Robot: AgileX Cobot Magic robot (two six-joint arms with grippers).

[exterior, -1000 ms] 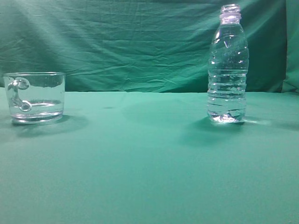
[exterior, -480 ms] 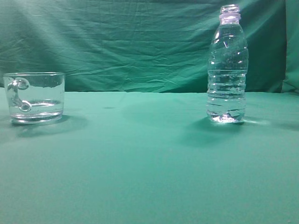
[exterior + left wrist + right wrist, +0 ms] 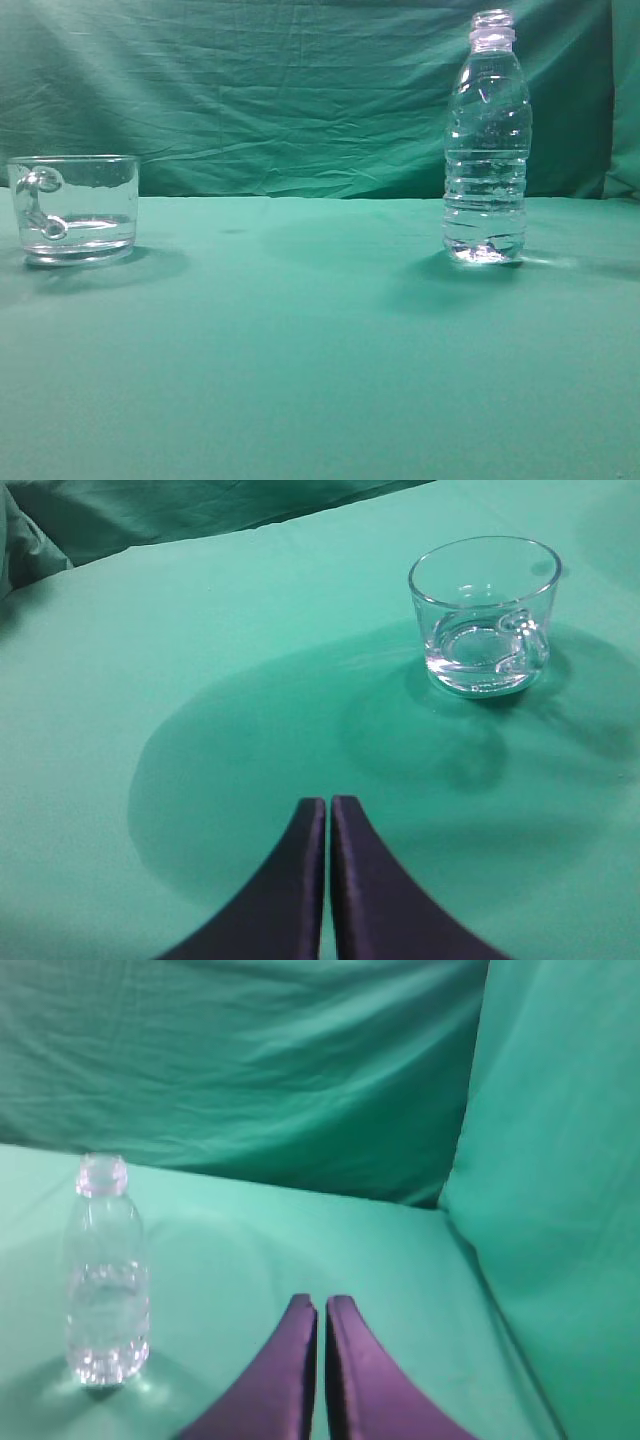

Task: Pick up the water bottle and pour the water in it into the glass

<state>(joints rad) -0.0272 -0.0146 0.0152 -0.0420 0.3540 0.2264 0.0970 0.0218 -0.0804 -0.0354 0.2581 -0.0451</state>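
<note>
The water bottle (image 3: pixel 487 140) stands upright on the right of the green table, uncapped, with clear water (image 3: pixel 486 215) in its lower part. It also shows in the right wrist view (image 3: pixel 105 1270), to the left of my right gripper (image 3: pixel 320 1303), which is shut, empty and apart from it. The glass (image 3: pixel 75 207), a short clear mug with a looped handle, stands at the far left. In the left wrist view the glass (image 3: pixel 485 615) is ahead and to the right of my left gripper (image 3: pixel 328 803), which is shut and empty. Neither gripper shows in the exterior view.
A green cloth covers the table (image 3: pixel 320 350) and hangs as a wrinkled backdrop (image 3: pixel 280 90) behind it. In the right wrist view a green cloth wall (image 3: pixel 560 1160) rises close on the right.
</note>
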